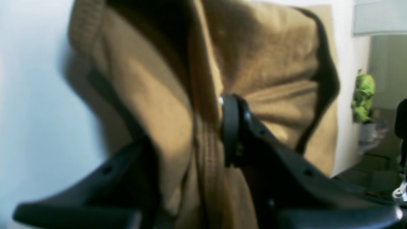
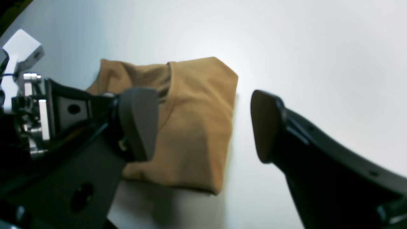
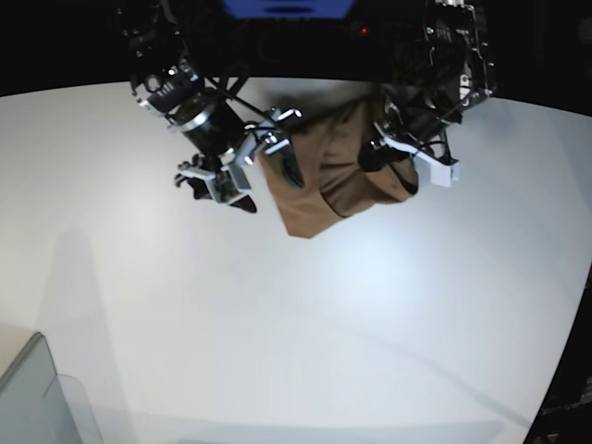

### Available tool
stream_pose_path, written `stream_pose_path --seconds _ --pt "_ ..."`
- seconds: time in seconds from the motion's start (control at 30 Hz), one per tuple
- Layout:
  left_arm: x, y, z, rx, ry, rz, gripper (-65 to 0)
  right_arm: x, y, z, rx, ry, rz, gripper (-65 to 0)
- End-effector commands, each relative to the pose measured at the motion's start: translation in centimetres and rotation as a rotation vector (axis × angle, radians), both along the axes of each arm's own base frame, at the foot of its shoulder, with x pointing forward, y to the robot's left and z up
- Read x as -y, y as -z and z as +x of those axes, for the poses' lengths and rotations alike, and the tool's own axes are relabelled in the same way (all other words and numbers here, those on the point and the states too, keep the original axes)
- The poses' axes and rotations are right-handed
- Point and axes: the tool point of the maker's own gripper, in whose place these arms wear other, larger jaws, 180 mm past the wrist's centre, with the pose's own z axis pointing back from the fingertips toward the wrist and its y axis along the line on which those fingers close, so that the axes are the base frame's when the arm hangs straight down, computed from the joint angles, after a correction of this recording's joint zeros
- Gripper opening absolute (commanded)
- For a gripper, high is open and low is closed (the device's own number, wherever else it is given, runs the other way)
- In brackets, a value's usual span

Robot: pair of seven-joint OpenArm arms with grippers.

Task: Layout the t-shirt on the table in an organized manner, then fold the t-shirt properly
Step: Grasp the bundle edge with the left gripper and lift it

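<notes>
While bunched into folds, the t-shirt [image 3: 324, 180] looks plain brown.

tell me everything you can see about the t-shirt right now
The t-shirt is plain brown, soft cotton-looking cloth, bunched and partly doubled over rather than spread flat. It is held up over the white table. A ribbed band shows in the left wrist view, where the left end effector pinches a fold. The right end effector is open, not holding it.
</notes>
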Motion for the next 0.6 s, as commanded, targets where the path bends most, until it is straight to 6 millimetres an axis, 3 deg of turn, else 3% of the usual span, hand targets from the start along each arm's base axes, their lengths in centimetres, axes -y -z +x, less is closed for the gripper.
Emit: stream_pose_path --seconds 0.0,0.1,0.2,0.37,0.57 --pt "-0.5 3.5 -3.7 -0.192 0.064 0.092 -48.1 -0.2 -1.3 0.4 0.043 -0.003 0.027 -19.5" --pt "-0.9 3.5 -3.2 -0.182 0.100 0.131 -51.8 -0.2 -1.3 0.4 0.043 -0.003 0.027 -19.5" --pt "-0.4 3.4 -2.3 -0.163 0.188 0.204 -65.0 -0.2 -1.3 0.4 0.044 -0.002 0.025 -19.5" --pt "0.7 2.7 -0.3 -0.101 0.352 0.317 -64.8 1.6 -1.0 0.6 0.044 0.036 0.001 -19.6" --pt "2.6 0.0 4.4 0.066 0.654 0.506 -64.7 5.6 -0.3 1.0 0.031 0.143 -0.038 -19.6"
